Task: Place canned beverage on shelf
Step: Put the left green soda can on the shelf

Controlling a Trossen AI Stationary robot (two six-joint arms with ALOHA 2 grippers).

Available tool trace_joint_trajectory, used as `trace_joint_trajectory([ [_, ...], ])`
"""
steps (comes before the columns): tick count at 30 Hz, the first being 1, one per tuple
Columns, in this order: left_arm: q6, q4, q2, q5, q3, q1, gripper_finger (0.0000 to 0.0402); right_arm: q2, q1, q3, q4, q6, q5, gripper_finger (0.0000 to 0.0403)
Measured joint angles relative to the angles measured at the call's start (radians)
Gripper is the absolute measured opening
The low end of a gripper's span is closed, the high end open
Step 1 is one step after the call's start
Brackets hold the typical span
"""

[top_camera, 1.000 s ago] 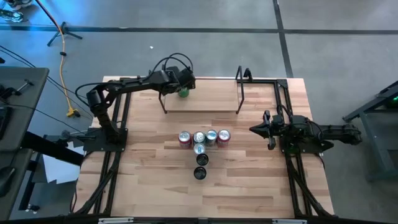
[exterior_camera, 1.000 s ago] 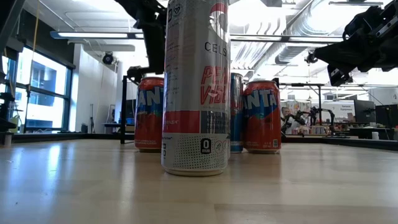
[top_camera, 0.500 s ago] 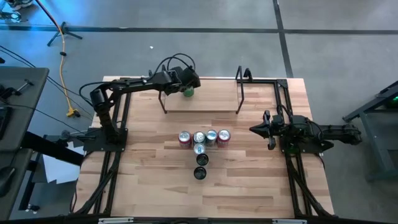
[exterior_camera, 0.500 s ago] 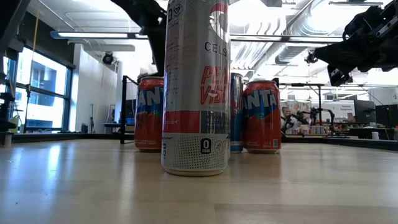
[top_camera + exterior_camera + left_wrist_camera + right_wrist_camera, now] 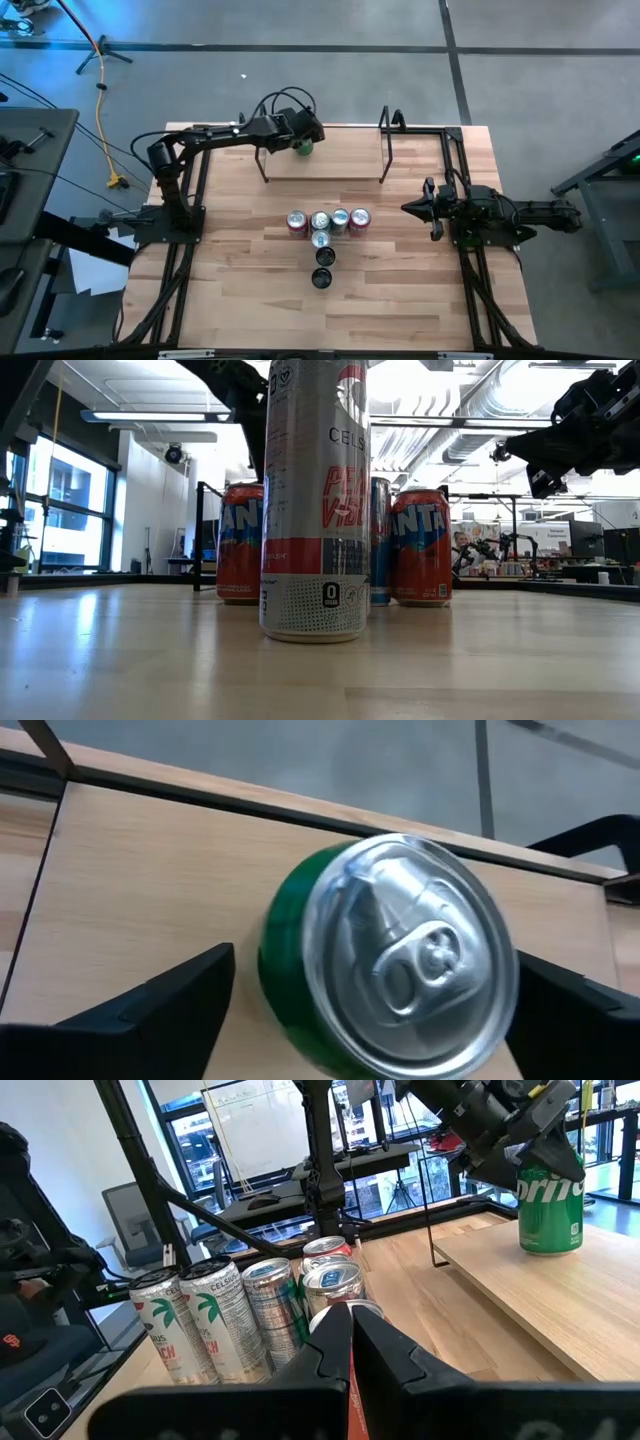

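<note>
A: High view: bench (image 5: 240,290) is pale butcher-block wood on a black frame, grey concrete floor with dark seam lines around it. Low view looks across into an open lab, windows and ceiling ducts.

B: Shelf?

A: Shelf (image 5: 325,165) is a flat pale-wood board at the far edge, thin black wire upright at each end. Green can (image 5: 299,147) stands upright on it near the left upright, silver pull-tab lid.

B: Left gripper?

A: Left gripper (image 5: 303,135) is over that can, jaws spread either side of it, not gripping, per left wrist view.

B: Right?

A: Right gripper (image 5: 412,209) parked at the right side, jaws clenched, empty. Cluster of cans (image 5: 325,232) mid-bench: smooth cylinders, red, blue and white.
</note>
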Motion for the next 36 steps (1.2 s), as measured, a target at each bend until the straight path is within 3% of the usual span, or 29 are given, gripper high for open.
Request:
trace_joint_trajectory([
  [6,0.015,0.001,0.0,-0.004,0.0,-0.001,0.0282,0.0,0.0,0.0,0.0,0.0,0.0,0.0],
  [11,0.187,-0.002,-0.016,0.019,0.0,0.005,0.0238,0.0,0.0,0.0,0.0,0.0,0.0,0.0],
  [20,0.538,-0.023,-0.112,0.084,-0.001,0.052,0.0236,0.0,0.0,0.0,0.0,0.0,0.0,0.0],
  [28,0.827,-0.037,-0.148,0.381,0.0,0.17,0.0236,0.0,0.0,0.0,0.0,0.0,0.0,0.0],
  [36,0.939,-0.017,-0.148,0.477,0.0,0.251,0.0236,0.0,0.0,0.0,0.0,0.0,0.0,0.0],
])
